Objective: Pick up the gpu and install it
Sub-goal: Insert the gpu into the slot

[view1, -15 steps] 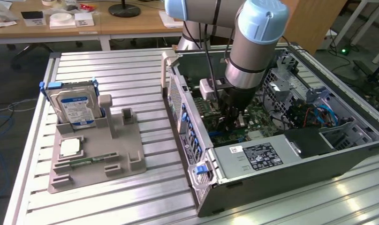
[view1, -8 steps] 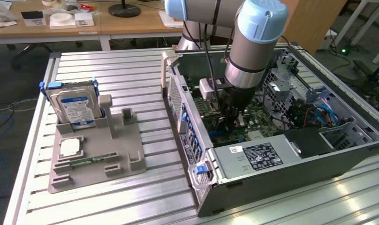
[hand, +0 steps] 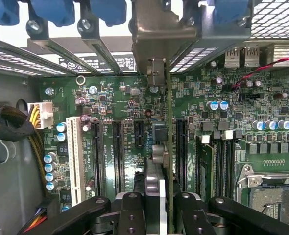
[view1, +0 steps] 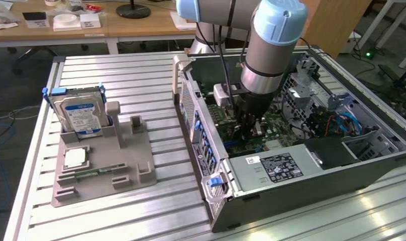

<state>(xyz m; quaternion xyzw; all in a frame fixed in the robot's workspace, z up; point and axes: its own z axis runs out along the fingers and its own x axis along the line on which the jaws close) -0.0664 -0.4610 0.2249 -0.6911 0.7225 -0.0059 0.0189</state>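
Gpu [hand: 168, 147] edge-on in hand [hand: 156, 205], above motherboard [hand: 120, 98]

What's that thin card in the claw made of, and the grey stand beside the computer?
The gpu, seen edge-on: green circuit board, likely fibreglass, with a dull silver metal bracket. The grey stand: probably matte plastic, with a uniform colour and no shine.

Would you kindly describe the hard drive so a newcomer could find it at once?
On the slatted metal table, look to the grey holder tray at the exterior view's left of the open computer case. The hard drive stands upright at its far end: silver, boxy, blue-white label.
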